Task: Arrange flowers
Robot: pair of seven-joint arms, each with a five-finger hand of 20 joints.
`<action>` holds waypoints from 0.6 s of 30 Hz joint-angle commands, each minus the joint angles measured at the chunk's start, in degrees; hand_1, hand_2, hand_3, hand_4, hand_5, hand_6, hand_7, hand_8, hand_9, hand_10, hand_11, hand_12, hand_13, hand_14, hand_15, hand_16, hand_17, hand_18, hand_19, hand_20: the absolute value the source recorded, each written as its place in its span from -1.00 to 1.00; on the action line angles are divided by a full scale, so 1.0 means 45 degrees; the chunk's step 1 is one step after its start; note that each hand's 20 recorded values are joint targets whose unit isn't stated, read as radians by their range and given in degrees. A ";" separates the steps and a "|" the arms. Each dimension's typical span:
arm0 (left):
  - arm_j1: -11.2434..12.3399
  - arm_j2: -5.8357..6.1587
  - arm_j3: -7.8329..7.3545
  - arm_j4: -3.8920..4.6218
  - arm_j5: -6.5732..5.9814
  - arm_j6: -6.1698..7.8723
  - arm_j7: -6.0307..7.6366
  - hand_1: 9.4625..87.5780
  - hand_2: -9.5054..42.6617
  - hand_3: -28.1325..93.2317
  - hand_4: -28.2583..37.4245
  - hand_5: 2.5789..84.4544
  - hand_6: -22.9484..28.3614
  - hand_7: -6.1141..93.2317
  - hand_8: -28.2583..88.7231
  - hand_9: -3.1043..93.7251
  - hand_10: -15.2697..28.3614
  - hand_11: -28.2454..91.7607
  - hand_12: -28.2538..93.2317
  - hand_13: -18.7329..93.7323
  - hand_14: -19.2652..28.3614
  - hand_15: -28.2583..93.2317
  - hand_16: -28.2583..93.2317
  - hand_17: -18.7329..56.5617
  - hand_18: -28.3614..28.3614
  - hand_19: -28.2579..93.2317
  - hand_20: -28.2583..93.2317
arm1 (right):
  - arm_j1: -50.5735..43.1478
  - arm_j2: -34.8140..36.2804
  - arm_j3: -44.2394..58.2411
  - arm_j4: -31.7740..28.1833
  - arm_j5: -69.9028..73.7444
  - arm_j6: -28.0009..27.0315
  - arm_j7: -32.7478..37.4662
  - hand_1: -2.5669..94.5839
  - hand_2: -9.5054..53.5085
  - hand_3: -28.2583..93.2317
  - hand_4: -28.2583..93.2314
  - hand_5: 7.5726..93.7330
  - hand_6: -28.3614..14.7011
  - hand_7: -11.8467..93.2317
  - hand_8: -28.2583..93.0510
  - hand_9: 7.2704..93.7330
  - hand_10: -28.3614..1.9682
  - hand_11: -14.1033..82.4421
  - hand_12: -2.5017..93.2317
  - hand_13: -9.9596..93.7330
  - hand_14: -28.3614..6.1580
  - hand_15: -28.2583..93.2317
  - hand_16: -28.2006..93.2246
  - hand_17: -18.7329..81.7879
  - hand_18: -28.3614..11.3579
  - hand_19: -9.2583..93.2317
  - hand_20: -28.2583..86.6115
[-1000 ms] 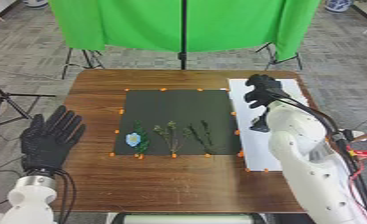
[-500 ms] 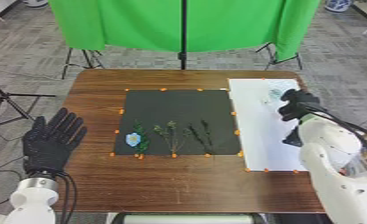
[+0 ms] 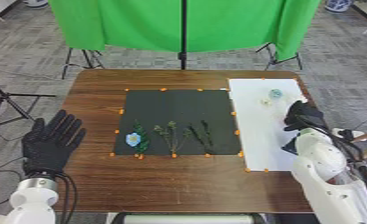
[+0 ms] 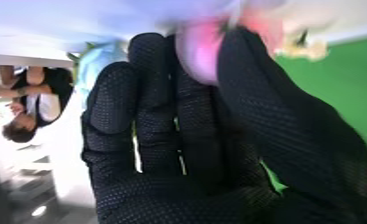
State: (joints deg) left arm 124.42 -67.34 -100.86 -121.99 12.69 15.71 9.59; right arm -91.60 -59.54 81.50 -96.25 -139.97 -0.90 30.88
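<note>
Sitting between the thumb and the fingers (image 4: 153, 75) of your right hand (image 3: 304, 119) is a pink flower (image 4: 197, 52). Those fingers are long and almost straight, with the thumb close by, but you can't tell if they grip the flower or just touch it. Your hand is at the right edge of the white sheet (image 3: 259, 145). On that sheet, past your hand, you have a light blue flower (image 3: 275, 93) and a small cream flower (image 3: 266, 102) near each other.

To the left of the white sheet, you see a dark mat (image 3: 175, 107). It has a blue flower with green leaves (image 3: 133, 139), then a thin green plant (image 3: 172, 137) in the middle, then some dark green stems (image 3: 206, 136), all side by side. Both sheet and mat lie on the brown bench (image 3: 179, 185).

At the bench's left edge, your left hand (image 3: 48, 150) has its fingers straight, holding nothing. Behind the bench hangs a green cloth (image 3: 135, 25).
</note>
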 commanded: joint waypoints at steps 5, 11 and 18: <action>0.0176 -0.0122 0.0004 -0.0073 -0.0269 0.0270 0.0073 -0.54 -0.16 0.70 -1.00 0.07 0.27 -0.49 -0.71 -0.14 0.44 -0.11 -0.36 -0.18 0.52 0.22 -0.66 -0.68 0.57 0.12 -0.30 | 0.0204 0.0421 -0.0946 -0.0833 -0.0756 0.2817 -0.0678 0.38 -1.00 0.63 -1.00 0.64 0.33 -0.01 -0.47 0.86 0.24 -0.47 -0.03 0.45 0.21 0.22 0.17 -0.01 -0.64 0.73 0.15; 0.0267 -0.0040 0.0058 -0.0109 -0.0291 0.0217 0.0031 -0.54 -0.16 0.71 -1.00 0.05 0.27 -0.49 -0.72 -0.15 0.44 -0.11 -0.36 -0.18 0.52 0.22 -0.67 -0.68 0.57 0.12 -0.30 | 0.1374 0.0073 -0.2096 -0.1707 -0.0395 0.2970 -0.1704 0.37 -1.00 0.66 -1.00 0.63 0.32 0.00 -0.47 0.86 0.22 -0.47 -0.02 0.45 0.19 0.23 0.17 -0.01 -0.64 0.72 0.14; 0.0175 0.0086 0.0146 -0.0107 -0.0311 0.0276 0.0198 -0.54 -0.16 0.71 -1.00 0.06 0.27 -0.49 -0.71 -0.15 0.44 -0.11 -0.36 -0.18 0.52 0.22 -0.67 -0.68 0.57 0.12 -0.30 | 0.5119 -0.1926 -0.4674 0.0430 -0.0616 0.1999 -0.5467 0.37 -1.00 0.65 -1.00 0.59 0.33 0.05 -0.46 0.83 0.24 -0.45 -0.01 0.43 0.22 0.23 0.17 -0.03 -0.60 0.70 0.13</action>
State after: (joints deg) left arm 124.88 -67.32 -100.87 -122.52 11.66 16.49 10.02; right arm -85.00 -58.72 69.74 -101.48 -141.24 11.77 20.10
